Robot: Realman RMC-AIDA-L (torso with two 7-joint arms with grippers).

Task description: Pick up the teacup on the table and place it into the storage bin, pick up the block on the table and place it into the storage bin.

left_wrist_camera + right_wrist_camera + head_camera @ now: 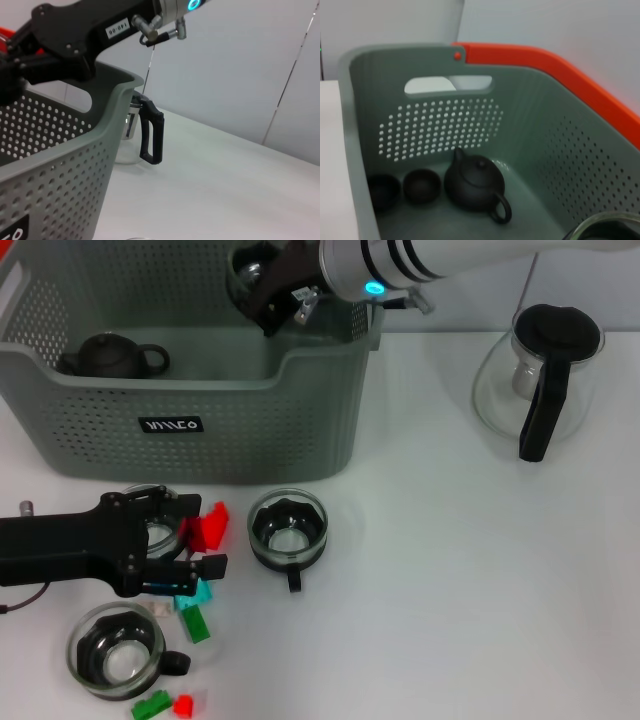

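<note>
Two glass teacups stand on the white table (470, 600) in the head view: one (288, 528) at centre, just in front of the storage bin (200, 425), and one (118, 650) at the lower left. A third glass cup (158, 528) lies partly hidden beneath the left gripper (195, 540) at the left of the frame. The left gripper is low over a scatter of small blocks; its jaws stand apart, with a red block (210, 527) just beside the upper finger and a teal block (200, 592) below the lower one. Whether either finger touches a block cannot be told. A green block (194, 624) lies lower, and another green block (152, 705) and a small red block (183, 704) sit at the bottom edge.

The right gripper (262, 290) reaches over the bin's rear right corner at the top centre, holding a glass teacup (245, 275) above the bin's interior; the cup's rim (607, 227) shows at the lower right of the right wrist view. Inside the bin sit a dark teapot (475, 184) and two small dark cups (421, 185), the second (382, 191) beside the first. A glass coffee pot (535, 375) with a black handle stands at the upper right.
</note>
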